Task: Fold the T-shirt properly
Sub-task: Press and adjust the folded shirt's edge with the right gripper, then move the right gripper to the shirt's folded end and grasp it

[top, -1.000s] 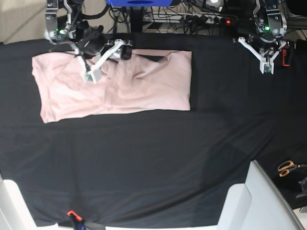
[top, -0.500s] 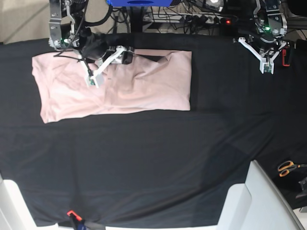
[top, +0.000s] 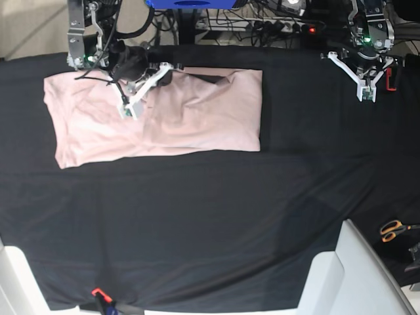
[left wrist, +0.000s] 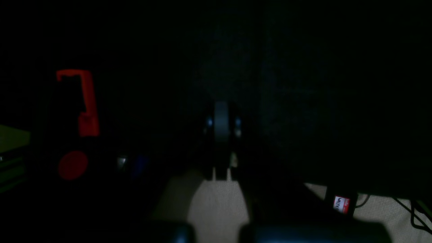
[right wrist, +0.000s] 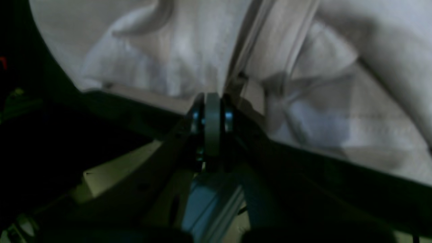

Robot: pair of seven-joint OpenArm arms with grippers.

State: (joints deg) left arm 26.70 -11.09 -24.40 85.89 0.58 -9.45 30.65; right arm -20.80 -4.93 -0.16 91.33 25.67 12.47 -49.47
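Now the soft, creased pink T-shirt lies folded in a rectangle on the black cloth surface. Right gripper jaws seem clenched above it; left gripper jaws are shut too.

I count 1 plain pale pink short-sleeved cotton T-shirt, lying on 1 black cloth-covered surface. I have 2 arms in the base view, so 2 grippers: my right gripper over the shirt and my left gripper over the bare black cloth. At the near right edge lies 1 pair of orange-handled scissors. I see 1 blue block at the far edge, 1 small red clip-like object at the near edge, and 1 red bracket in my left wrist view.
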